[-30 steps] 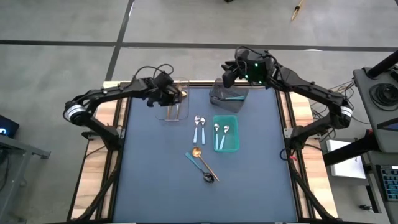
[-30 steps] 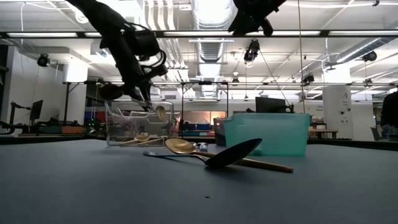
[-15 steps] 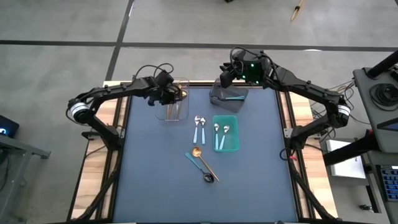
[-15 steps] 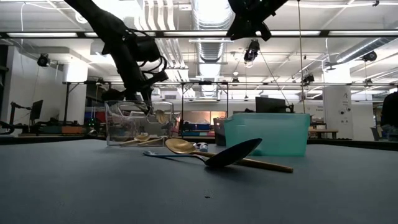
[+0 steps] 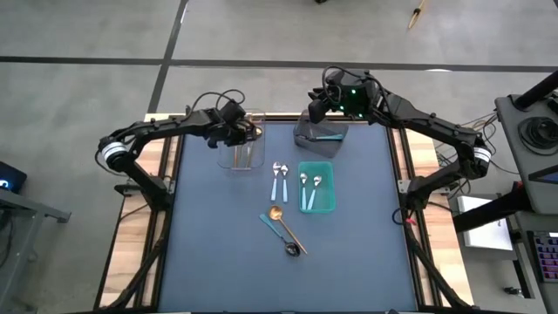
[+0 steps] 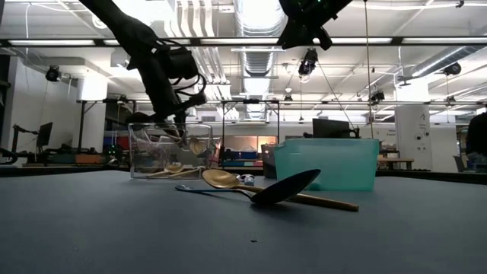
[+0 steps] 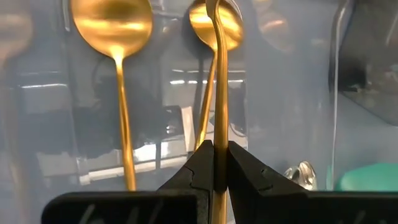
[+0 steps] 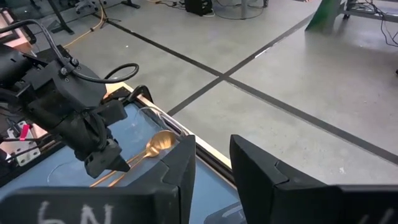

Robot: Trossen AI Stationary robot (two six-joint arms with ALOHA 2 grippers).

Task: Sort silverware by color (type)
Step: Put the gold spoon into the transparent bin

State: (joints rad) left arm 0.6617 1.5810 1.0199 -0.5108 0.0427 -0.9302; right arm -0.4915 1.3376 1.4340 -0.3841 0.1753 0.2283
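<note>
My left gripper [image 5: 237, 133] [image 6: 179, 131] is over the clear bin [image 5: 243, 150] [image 6: 163, 156] at the table's far left, shut on a gold spoon [image 7: 215, 93]. The spoon's bowl [image 6: 199, 144] sits below the bin's rim. Two more gold spoons [image 7: 115, 37] lie in the bin. My right gripper [image 8: 211, 168] hangs nearly shut, high above the grey bin [image 5: 319, 133]. Two light-blue-handled spoons [image 5: 279, 179] lie on the mat beside the teal bin [image 5: 316, 187], which holds two more. A gold spoon [image 5: 279, 215] and a dark teal-handled spoon [image 5: 291, 248] lie crossed mid-table. My left gripper pinches the gold spoon's handle [image 7: 216, 163] between its two fingers [image 7: 200, 168]. The handle runs along the fingers, with the bowl [image 7: 214, 22] out ahead. The fingers slant down from the table's left. The spoon is tilted, bowl end lowest, inside the clear bin; whether it touches the bottom cannot be told.
The three bins stand on the far half of the dark mat [image 5: 218, 253]; its near half holds only the crossed spoons. Wooden table edges [image 5: 139, 218] flank the mat. A teal-handled spoon [image 5: 328, 136] rests in the grey bin.
My left gripper has sunk a little with the gold spoon, and the spoon's bowl now sits lower inside the clear bin. My right gripper has shifted slightly toward the table's left and then held still.
</note>
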